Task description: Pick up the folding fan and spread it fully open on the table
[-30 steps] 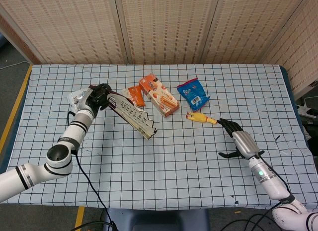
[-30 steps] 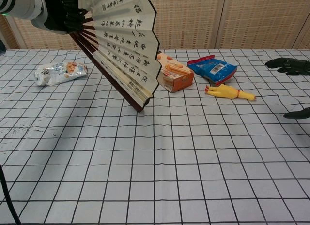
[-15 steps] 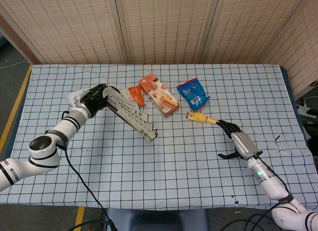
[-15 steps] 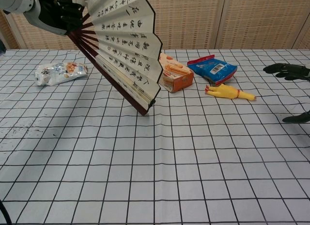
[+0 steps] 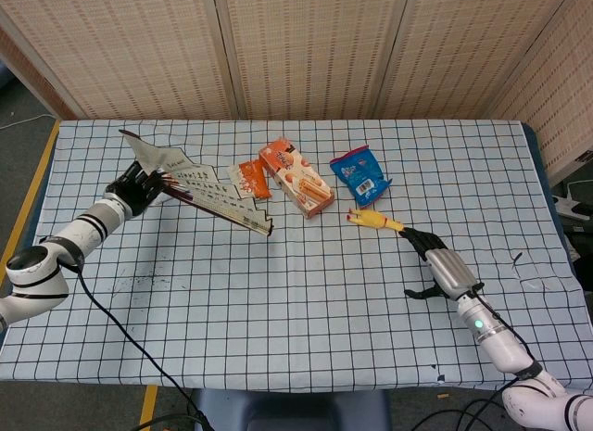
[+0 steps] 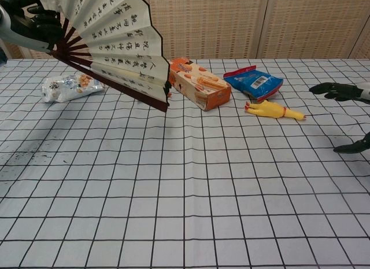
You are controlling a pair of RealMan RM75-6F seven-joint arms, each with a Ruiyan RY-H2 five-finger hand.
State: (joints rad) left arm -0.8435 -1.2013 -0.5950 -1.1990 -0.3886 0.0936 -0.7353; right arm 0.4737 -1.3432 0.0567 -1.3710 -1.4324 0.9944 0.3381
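Observation:
My left hand point(image 5: 135, 188) point(image 6: 33, 27) grips the pivot end of the folding fan point(image 5: 206, 194) point(image 6: 113, 40) and holds it above the table's back left. The fan is spread wide: white paper with black calligraphy on dark red ribs, its outer rib slanting down to the right. In the head view it covers the white snack packet. My right hand point(image 5: 437, 266) point(image 6: 342, 91) hovers open over the table's right side, fingers apart and holding nothing.
An orange snack box point(image 5: 296, 177) point(image 6: 199, 84) and a small orange packet point(image 5: 254, 180) lie just right of the fan. A blue bag point(image 5: 359, 174) point(image 6: 255, 81) and a yellow rubber chicken point(image 5: 375, 221) point(image 6: 272, 110) lie further right. A white snack packet point(image 6: 70, 85) lies under the fan.
My left arm has swung out to the left and drawn the fan with it. The fan has spread wider and tipped flatter. My right hand has drifted slightly nearer and lower.

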